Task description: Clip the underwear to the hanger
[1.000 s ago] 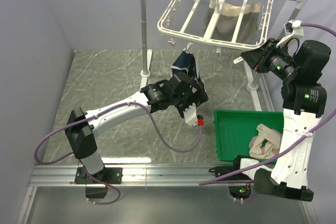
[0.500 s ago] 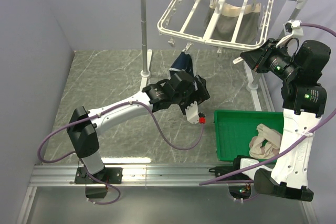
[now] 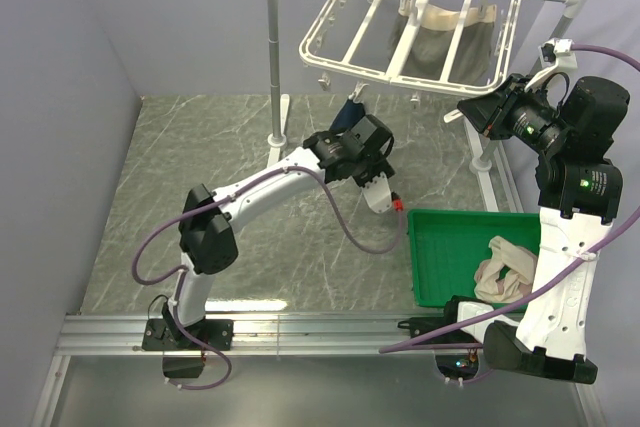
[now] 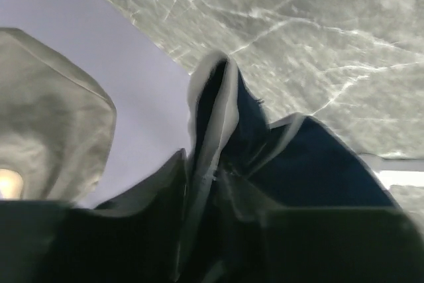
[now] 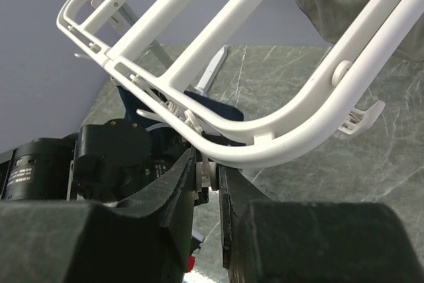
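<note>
The navy underwear [image 3: 347, 114], edged with white piping, hangs bunched just below the front rail of the white hanger [image 3: 395, 76]. My left gripper [image 3: 352, 132] points down at it on a slant. In the left wrist view the left gripper [image 4: 212, 180] is shut on a fold of the underwear [image 4: 305, 164], which rises up between the dark fingers. My right gripper [image 3: 468, 112] is at the hanger's near right corner. In the right wrist view the right gripper [image 5: 211, 180] is shut on a small white clip [image 5: 210, 171] under the hanger's curved rail [image 5: 278, 145].
An olive-grey garment [image 3: 440, 42] hangs in the hanger. The hanger hangs from a white pole stand [image 3: 272, 47] with a grey crossbar. A green tray [image 3: 445, 247] at the right holds a beige cloth [image 3: 508, 267]. A purple cable [image 3: 345, 227] loops under the left arm.
The left arm has swung in toward the hanger and sunk a little. Its gripper, open before, has shut on the underwear. The right arm has not moved.
</note>
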